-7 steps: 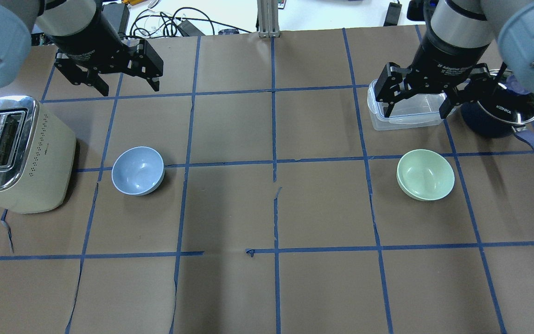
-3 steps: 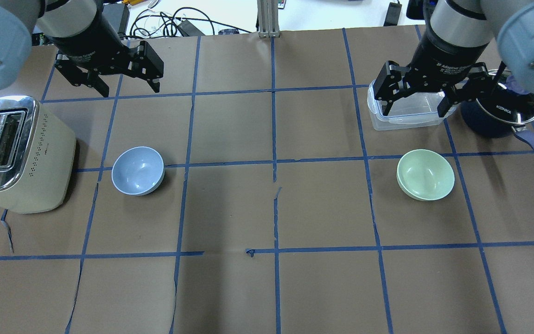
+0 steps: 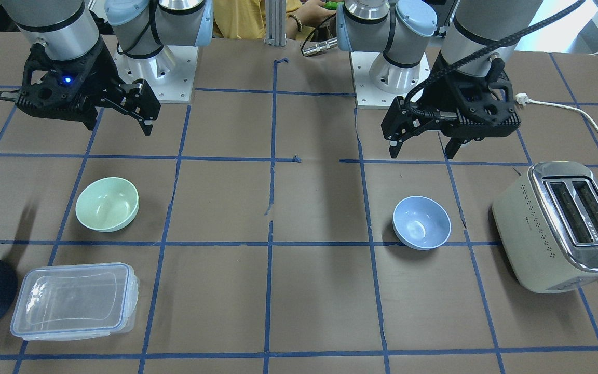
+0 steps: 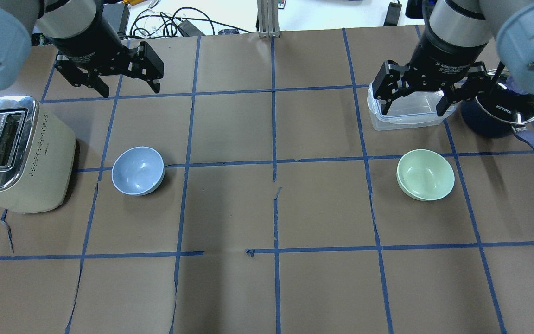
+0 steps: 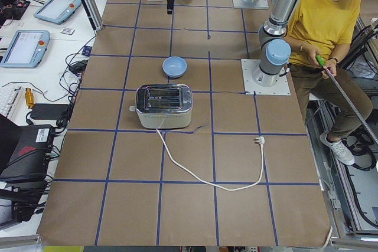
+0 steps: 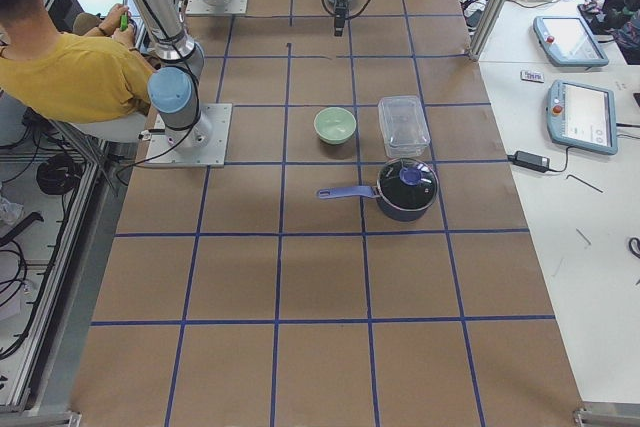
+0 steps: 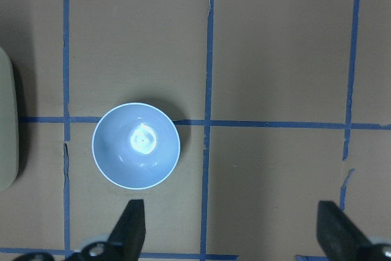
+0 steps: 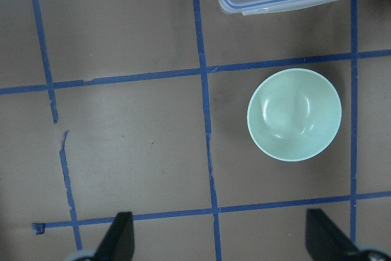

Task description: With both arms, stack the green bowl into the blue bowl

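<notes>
The green bowl (image 4: pixel 425 174) sits on the table (image 4: pixel 322 208) on the robot's right side, near a clear box (image 3: pixel 73 301). The blue bowl (image 4: pixel 137 170) sits far off on the left side, beside a toaster (image 4: pixel 21 157). The left gripper (image 4: pixel 130 90) and the right gripper (image 4: pixel 413 111) hang up above the table, jaws wide apart, holding nothing.

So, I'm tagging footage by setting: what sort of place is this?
Probably a robotics lab: arms bolted to a tape-gridded table, teach pendants on a side bench, an operator seated nearby.
</notes>
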Controlling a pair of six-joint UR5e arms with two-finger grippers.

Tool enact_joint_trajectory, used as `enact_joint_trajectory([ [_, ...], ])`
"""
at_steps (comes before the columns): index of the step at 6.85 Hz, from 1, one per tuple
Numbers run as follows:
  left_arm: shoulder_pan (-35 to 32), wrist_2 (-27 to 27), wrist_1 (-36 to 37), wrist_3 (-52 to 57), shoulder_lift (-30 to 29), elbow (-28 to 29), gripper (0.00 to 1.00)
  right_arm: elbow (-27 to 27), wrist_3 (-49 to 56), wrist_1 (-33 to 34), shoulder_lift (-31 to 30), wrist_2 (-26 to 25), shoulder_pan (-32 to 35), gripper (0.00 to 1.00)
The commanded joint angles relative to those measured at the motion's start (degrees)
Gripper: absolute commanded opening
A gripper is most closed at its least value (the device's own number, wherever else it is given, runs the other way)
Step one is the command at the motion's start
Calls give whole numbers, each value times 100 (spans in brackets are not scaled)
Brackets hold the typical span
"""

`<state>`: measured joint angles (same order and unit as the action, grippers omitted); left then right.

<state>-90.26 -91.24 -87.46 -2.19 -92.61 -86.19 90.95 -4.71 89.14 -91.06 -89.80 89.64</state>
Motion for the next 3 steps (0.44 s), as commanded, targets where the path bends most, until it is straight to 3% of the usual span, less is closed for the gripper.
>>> enact_joint_trajectory([
  [1, 0, -8, -8, 34, 6, -12, 100, 10, -3, 16, 0, -46, 10, 100],
  [3, 0, -17, -43, 34, -12, -3, 100, 10, -12, 7, 0, -37, 10, 100],
])
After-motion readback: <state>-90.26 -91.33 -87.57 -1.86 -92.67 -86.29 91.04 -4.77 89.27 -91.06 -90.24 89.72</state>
